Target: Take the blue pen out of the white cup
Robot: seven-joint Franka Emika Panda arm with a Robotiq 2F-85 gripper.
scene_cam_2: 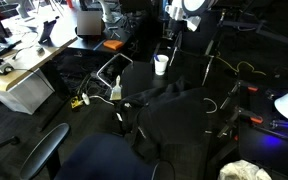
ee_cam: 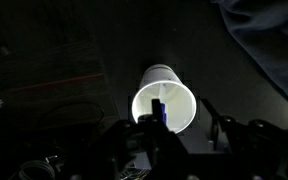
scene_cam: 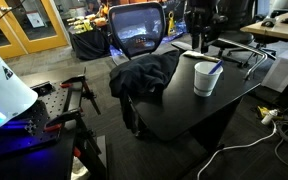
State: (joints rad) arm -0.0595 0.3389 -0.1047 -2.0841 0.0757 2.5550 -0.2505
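Note:
The white cup (scene_cam: 204, 80) stands upright on the black table, also seen in an exterior view (scene_cam_2: 161, 66). The blue pen (scene_cam: 215, 69) leans in it, its tip above the rim. In the wrist view I look down into the cup (ee_cam: 174, 90), and the pen (ee_cam: 160, 108) rests against its near-left inner wall. My gripper (scene_cam: 202, 42) hangs just above the cup, also seen in an exterior view (scene_cam_2: 172, 32). Its dark fingers (ee_cam: 184, 120) are spread apart and hold nothing. The left finger lies right beside the pen and the right finger is outside the rim.
A black jacket (scene_cam: 144, 75) lies on the black table (scene_cam: 219, 105) beside the cup, and its folds show in the wrist view (ee_cam: 269, 40). An office chair (scene_cam: 137, 30) stands behind. A metal stand (scene_cam: 246, 52) is at the far right of the table.

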